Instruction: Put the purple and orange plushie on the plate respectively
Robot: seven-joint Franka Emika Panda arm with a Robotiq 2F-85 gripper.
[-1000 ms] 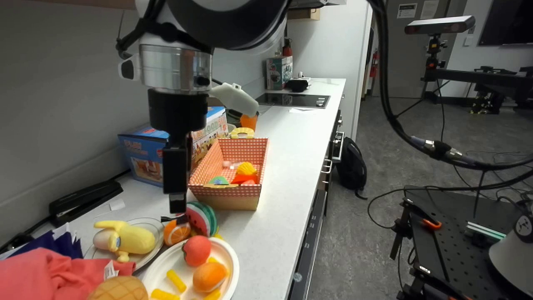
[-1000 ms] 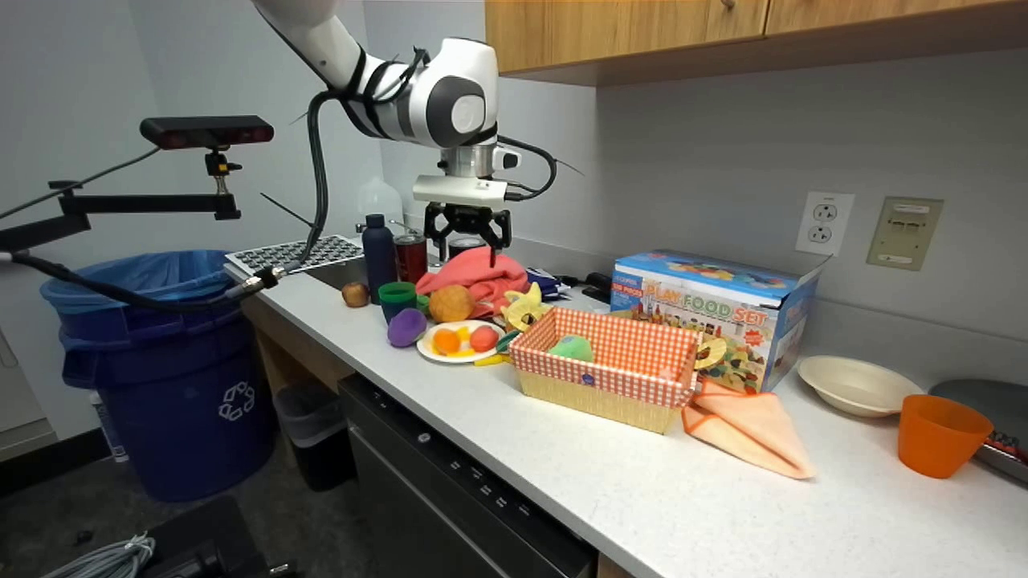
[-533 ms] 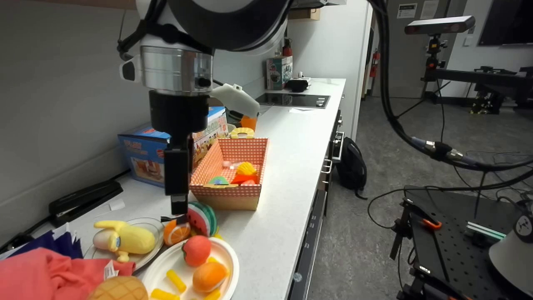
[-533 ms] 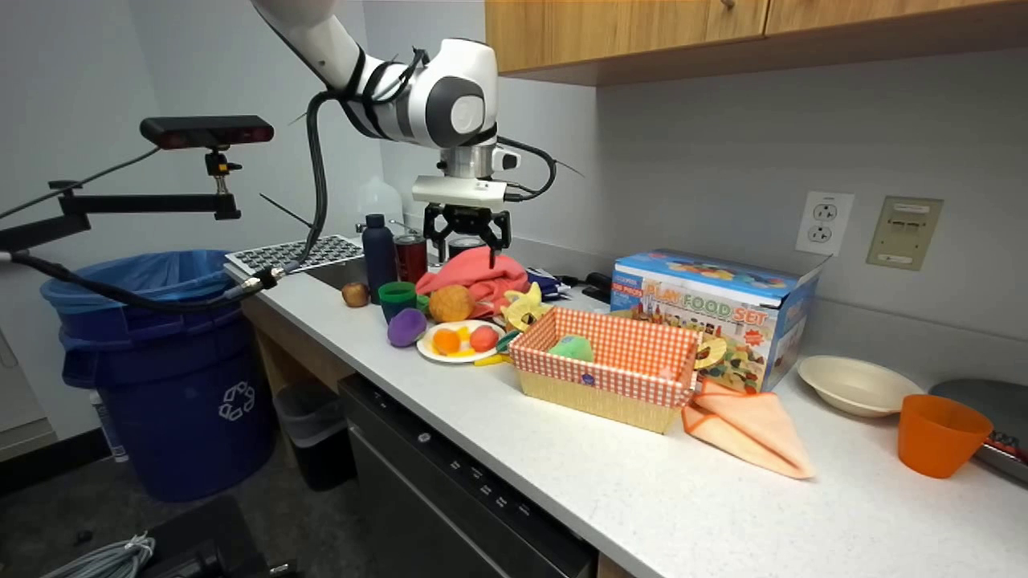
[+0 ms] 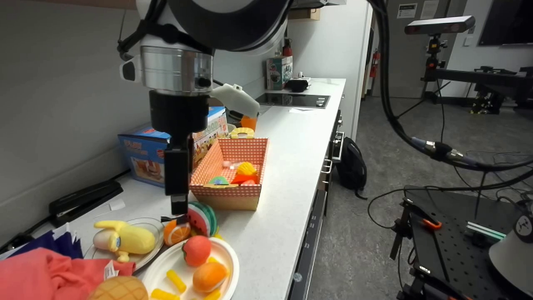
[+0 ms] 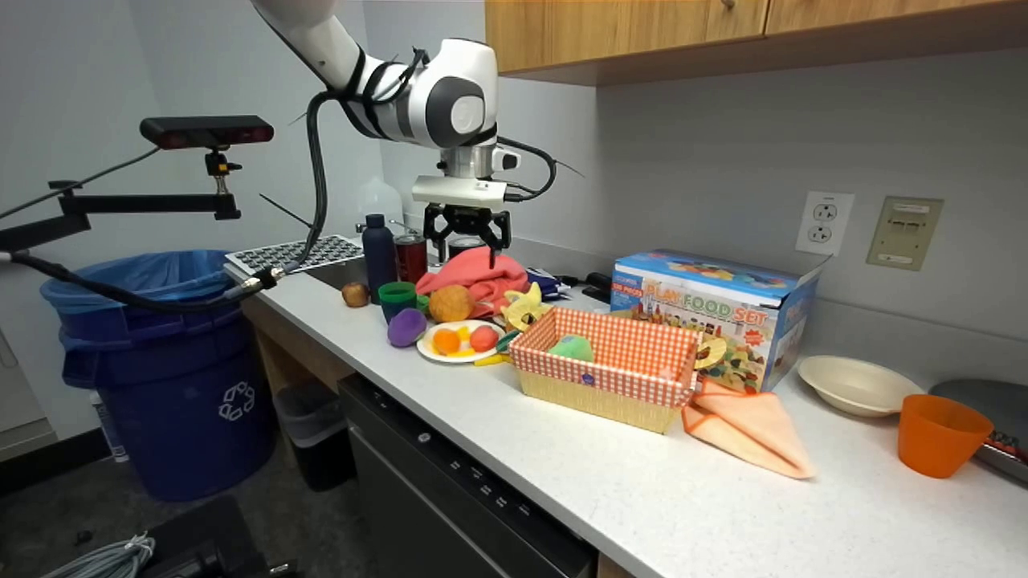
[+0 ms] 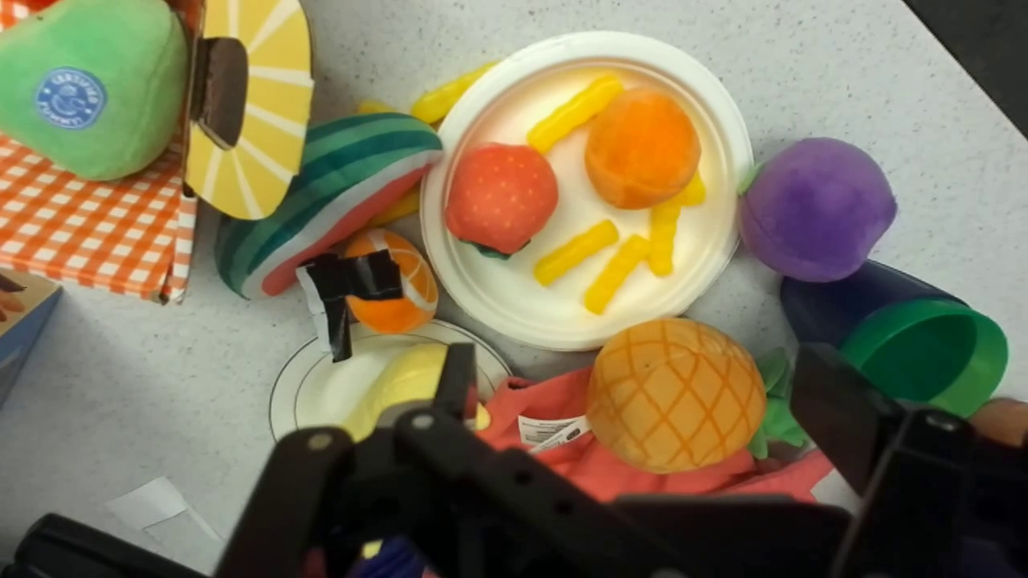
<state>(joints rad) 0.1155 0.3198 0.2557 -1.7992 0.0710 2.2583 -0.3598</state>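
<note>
High over the pale speckled counter (image 7: 819, 76) hung your black two-finger gripper (image 6: 467, 257), its fingers (image 7: 458, 381) spread well apart, nothing held! Next target, by the look of it: the round purple plush fruit (image 7: 817, 209), sitting off the round white plate (image 7: 590, 46), just beside its rim, perhaps touching. The round orange plush fruit (image 7: 642, 148) was on the plate, so that half looked done. Now the purple one called for care. In the wrist view the plump yellow-orange pineapple plush (image 7: 679, 393) showed between your fingers, so you needed to slide across before dropping. Tight quarters, too: plate rim on one side, the dark cup with a green mouth (image 7: 891, 325) close on another. Your best line was a straight descent, fingers turned to miss both, closing around the fattest part; soft cloth would likely give, so a moderate squeeze promised to be enough. Then up over the rim, and a gentle release, clear of the red strawberry plush (image 7: 502, 197) and the yellow stick-shaped pieces (image 7: 577, 253).
</note>
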